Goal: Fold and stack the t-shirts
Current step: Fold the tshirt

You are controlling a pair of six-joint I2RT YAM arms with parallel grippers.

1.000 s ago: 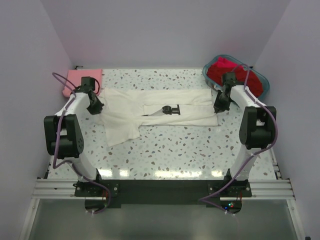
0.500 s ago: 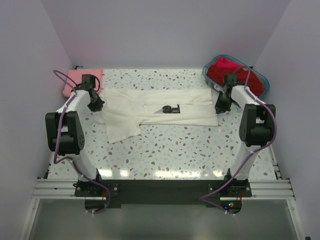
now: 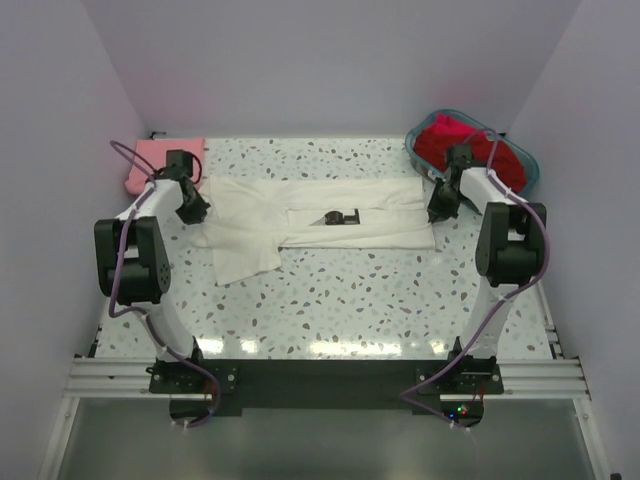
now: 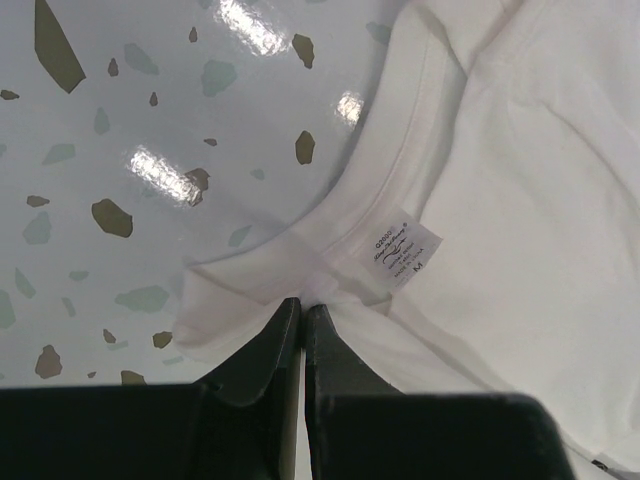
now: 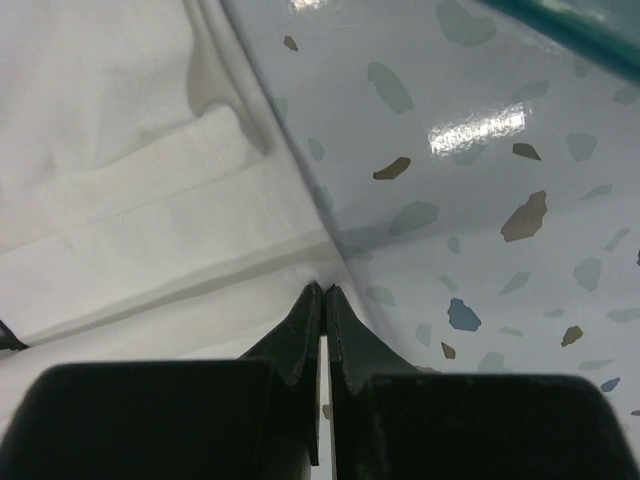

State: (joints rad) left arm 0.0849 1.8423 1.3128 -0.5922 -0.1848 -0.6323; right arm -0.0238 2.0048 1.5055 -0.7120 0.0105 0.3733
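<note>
The large white t-shirt [image 3: 320, 222] lies partly folded lengthwise across the back of the table, its black graphic [image 3: 338, 216] showing in a narrow gap. My left gripper [image 3: 194, 210] is shut on the shirt's collar end, by the size label [image 4: 395, 248]. My right gripper [image 3: 437, 212] is shut on the shirt's hem edge [image 5: 250, 240] at the right. A folded pink t-shirt [image 3: 165, 162] lies at the back left. Red t-shirts [image 3: 470, 150] fill the teal basket.
The teal plastic basket [image 3: 528, 165] stands at the back right corner, close behind my right arm; its rim shows in the right wrist view [image 5: 570, 30]. White walls enclose the speckled table [image 3: 350, 300] on three sides.
Both grippers have drawn the shirt's near edge a little toward the back, and the folded band has narrowed. The left sleeve part has shifted slightly.
</note>
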